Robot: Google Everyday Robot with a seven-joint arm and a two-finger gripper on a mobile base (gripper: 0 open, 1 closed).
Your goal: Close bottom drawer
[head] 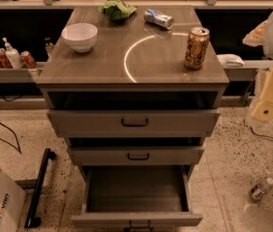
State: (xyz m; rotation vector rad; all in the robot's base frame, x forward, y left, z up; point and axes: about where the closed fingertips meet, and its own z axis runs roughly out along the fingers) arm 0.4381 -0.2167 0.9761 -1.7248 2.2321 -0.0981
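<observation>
Over at the right edge, beside the cabinet, your gripper hangs in the air, well apart from the drawers. That likely keeps your view of them free. It is open, and the edge cuts part of it off. Down low, the bottom drawer sticks far out, so its front needs a push. Its small black handle is half cut off at the bottom edge of your view
</observation>
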